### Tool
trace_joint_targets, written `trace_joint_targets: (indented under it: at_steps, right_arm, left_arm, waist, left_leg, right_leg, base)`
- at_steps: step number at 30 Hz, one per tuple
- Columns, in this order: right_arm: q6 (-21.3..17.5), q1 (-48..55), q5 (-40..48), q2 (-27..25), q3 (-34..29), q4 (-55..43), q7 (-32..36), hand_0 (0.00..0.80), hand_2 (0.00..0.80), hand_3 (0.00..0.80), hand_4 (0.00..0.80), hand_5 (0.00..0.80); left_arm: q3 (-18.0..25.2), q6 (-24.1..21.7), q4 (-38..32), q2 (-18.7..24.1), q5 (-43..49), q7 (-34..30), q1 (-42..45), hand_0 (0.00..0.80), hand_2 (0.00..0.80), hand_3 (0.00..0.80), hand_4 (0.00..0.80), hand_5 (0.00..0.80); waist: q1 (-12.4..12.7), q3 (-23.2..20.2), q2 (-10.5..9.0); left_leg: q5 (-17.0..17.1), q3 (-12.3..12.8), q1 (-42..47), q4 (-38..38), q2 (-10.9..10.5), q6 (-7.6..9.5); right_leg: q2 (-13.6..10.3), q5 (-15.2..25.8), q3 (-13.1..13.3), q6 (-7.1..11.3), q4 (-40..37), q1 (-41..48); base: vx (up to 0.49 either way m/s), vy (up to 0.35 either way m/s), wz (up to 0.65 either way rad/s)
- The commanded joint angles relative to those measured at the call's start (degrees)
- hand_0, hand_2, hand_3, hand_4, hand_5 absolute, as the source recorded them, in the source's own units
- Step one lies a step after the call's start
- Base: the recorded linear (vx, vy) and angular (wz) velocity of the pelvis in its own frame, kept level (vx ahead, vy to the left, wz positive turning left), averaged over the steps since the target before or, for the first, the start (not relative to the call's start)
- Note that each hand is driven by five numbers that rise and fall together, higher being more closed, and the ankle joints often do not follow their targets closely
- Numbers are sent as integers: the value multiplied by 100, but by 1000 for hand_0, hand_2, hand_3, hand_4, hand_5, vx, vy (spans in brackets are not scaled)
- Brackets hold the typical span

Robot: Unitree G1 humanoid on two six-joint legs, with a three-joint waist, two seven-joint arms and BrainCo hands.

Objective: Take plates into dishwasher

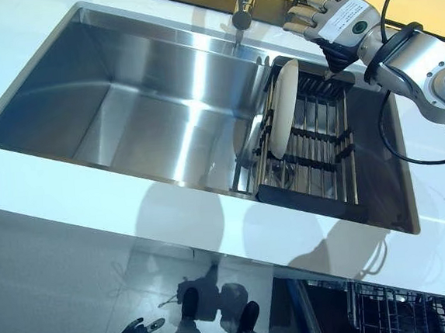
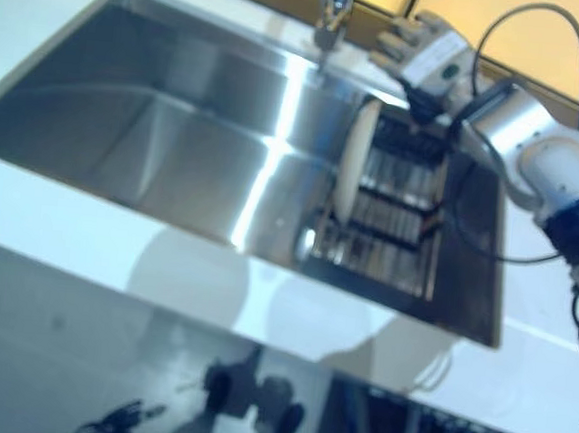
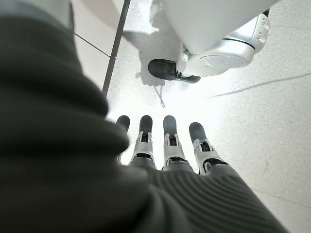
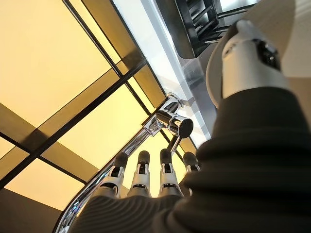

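A cream plate (image 1: 285,108) stands on edge at the left end of a dark wire dish rack (image 1: 314,139) in the sink's right part. My right hand (image 1: 325,19) hovers just above and behind the rack, near the plate's top rim, with its fingers straight and nothing in it. From the right wrist the plate (image 4: 286,29) shows behind the thumb (image 4: 248,53), apart from it. My left hand (image 3: 165,141) hangs low beside me over the floor, fingers straight and empty. The open dishwasher's rack (image 1: 391,307) shows under the counter at lower right.
A deep steel sink (image 1: 147,103) fills the left of the basin. The faucet (image 1: 244,1) stands at the back rim, close to my right hand. A white counter (image 1: 94,217) runs along the front.
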Motion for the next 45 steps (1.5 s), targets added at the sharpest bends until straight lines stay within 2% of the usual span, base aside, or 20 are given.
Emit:
trace_joint_targets:
  at_steps: [1,6,13,15,18,24,35,41,45]
  right_arm:
    - [8,-347,-134,-258,125,123,-137,0,0,0,0,0]
    - [-62,-318,-155,-217,95,70,-89,0,0,0,0,0]
    - [-80,-356,-52,-149,93,12,-58,0,0,0,0,0]
    - [-61,-338,-8,-179,87,-5,-3,0,0,0,0,0]
    - [-35,-195,-39,-206,-45,-113,57,0,0,0,0,0]
    - [-52,-155,52,-231,-61,-240,129,0,0,0,0,0]
    - [-15,-224,15,-228,64,-244,40,0,0,0,0,0]
    - [-108,-276,-23,-202,101,-400,40,0,0,0,0,0]
    - [-18,-291,63,-176,77,-500,35,0,0,0,0,0]
  left_arm:
    - [43,-114,-71,111,-158,-38,42,0,0,0,0,0]
    - [26,-84,-94,89,-197,-14,25,0,0,0,0,0]
    - [31,-284,-93,56,-413,-56,29,0,0,0,0,0]
    - [145,-478,-174,9,-896,28,47,0,0,0,0,0]
    - [435,-509,-338,-29,-1140,152,100,0,0,0,0,0]
    - [536,-369,-312,-28,-911,190,131,0,0,0,0,0]
    - [687,-569,-404,-54,-1256,209,199,0,0,0,0,0]
    - [696,-574,-396,-78,-1297,162,208,0,0,0,0,0]
    - [646,-580,-408,-111,-1251,164,201,0,0,0,0,0]
  waist:
    - [40,13,61]
    - [35,19,79]
    - [27,75,126]
    - [33,109,151]
    - [68,159,160]
    - [83,218,205]
    - [127,414,337]
    - [131,432,329]
    - [136,440,334]
  left_leg:
    - [-479,162,56,-61,-62,146]
    - [-484,183,66,-61,-63,148]
    - [-470,192,1,-61,-72,147]
    - [-463,173,-24,-61,-77,147]
    - [-457,161,-54,-61,-82,140]
    - [-418,146,-110,-61,-92,131]
    - [-378,125,-231,-61,-132,142]
    - [-363,123,-253,-61,-136,139]
    - [-354,118,-263,-61,-139,145]
  right_leg:
    - [187,-256,-9,291,-4,162]
    - [186,-258,-4,287,-4,162]
    - [196,-251,42,278,-4,92]
    - [194,-254,49,271,-4,71]
    - [186,-255,23,266,-4,51]
    - [168,-245,-13,263,-4,9]
    - [137,-238,-28,247,-4,-107]
    - [132,-229,-48,255,-4,-128]
    - [131,-230,-49,250,-4,-129]
  base:
    - [0,0,0]
    - [0,0,0]
    - [0,0,0]
    - [0,0,0]
    - [0,0,0]
    - [0,0,0]
    - [0,0,0]
    - [0,0,0]
    - [0,0,0]
